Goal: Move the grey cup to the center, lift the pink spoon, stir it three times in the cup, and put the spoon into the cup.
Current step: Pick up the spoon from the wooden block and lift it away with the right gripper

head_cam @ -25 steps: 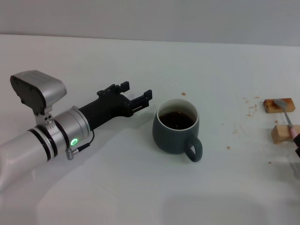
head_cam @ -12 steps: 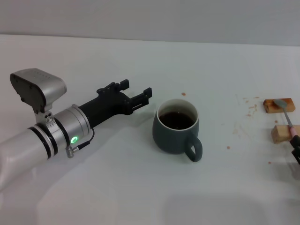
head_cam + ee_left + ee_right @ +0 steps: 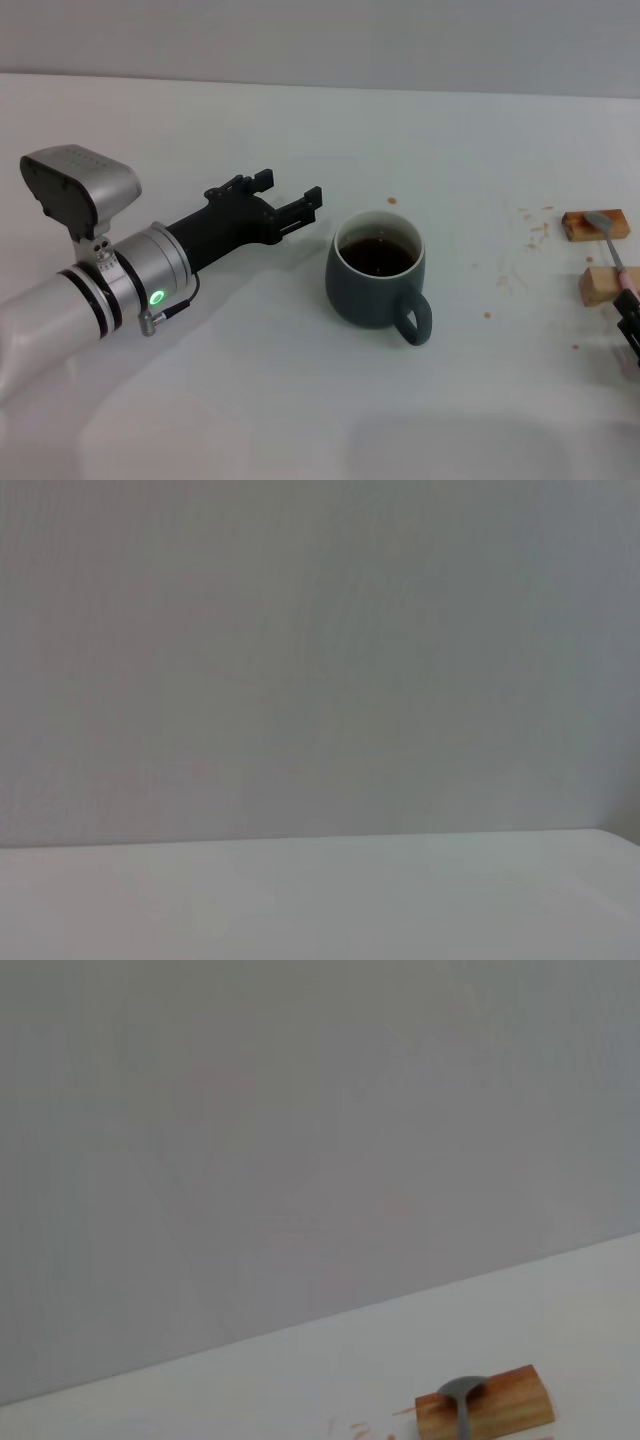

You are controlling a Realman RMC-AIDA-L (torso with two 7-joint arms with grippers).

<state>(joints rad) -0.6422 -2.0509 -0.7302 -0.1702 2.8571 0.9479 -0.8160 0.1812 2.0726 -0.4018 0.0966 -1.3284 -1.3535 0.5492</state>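
Observation:
The grey cup (image 3: pixel 378 270) stands upright near the table's middle, with dark liquid inside and its handle toward me and to the right. My left gripper (image 3: pixel 291 190) is open and empty, just left of the cup and apart from it. The pink spoon (image 3: pixel 615 250) lies across two wooden blocks at the far right, its grey bowl on the far block. That bowl also shows in the right wrist view (image 3: pixel 460 1394). My right gripper (image 3: pixel 631 322) shows only as a black part at the right edge, by the near end of the spoon's handle.
Two small brown wooden blocks (image 3: pixel 594 225) (image 3: pixel 600 285) hold up the spoon; the far one shows in the right wrist view (image 3: pixel 487 1411). Small reddish specks (image 3: pixel 530 232) dot the white table (image 3: pixel 300 400). The left wrist view shows only wall and bare table.
My left gripper has hardly moved and is still just left of the cup. The cup and the spoon have not moved.

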